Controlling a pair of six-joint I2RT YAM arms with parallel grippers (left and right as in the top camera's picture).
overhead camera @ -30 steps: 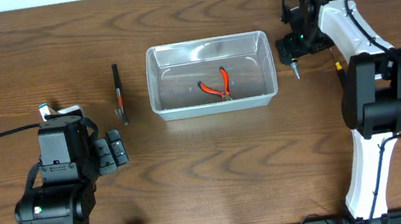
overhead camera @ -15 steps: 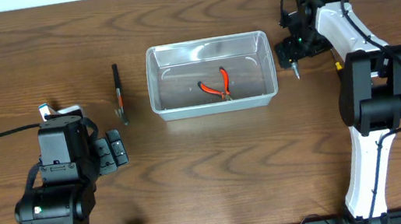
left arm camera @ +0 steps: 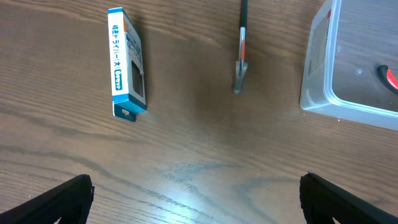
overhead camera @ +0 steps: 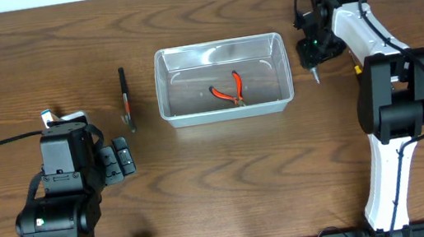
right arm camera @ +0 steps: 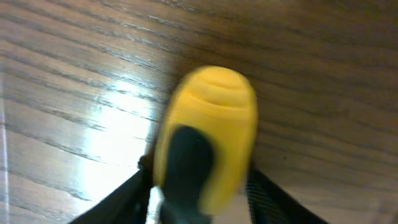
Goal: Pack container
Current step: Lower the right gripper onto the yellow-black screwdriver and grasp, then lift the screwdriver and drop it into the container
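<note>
The container [overhead camera: 218, 45], a clear rectangular tub, sits mid-table with red-handled pliers [overhead camera: 228, 93] inside. Its corner [left arm camera: 318, 68] also shows in the left wrist view. Just right of the tub, my right gripper [overhead camera: 310, 55] points down over a screwdriver whose metal tip [overhead camera: 315, 79] sticks out below it. In the right wrist view the yellow-and-black handle [right arm camera: 208, 124] fills the gap of my right gripper [right arm camera: 199, 186], with both fingers against its sides. My left gripper [overhead camera: 118, 161] [left arm camera: 194, 182] is wide open over bare wood, holding nothing.
A slim black hand tool [overhead camera: 126, 100] [left arm camera: 241, 50] lies left of the tub. A small blue-and-white box [left arm camera: 127, 62] lies further left, mostly hidden under the left arm in the overhead view. The right arm's base [overhead camera: 395, 118] stands at the right.
My right gripper's jaws have closed in from wide open onto the screwdriver handle, and the gripper has shifted slightly. The left arm has not moved.
</note>
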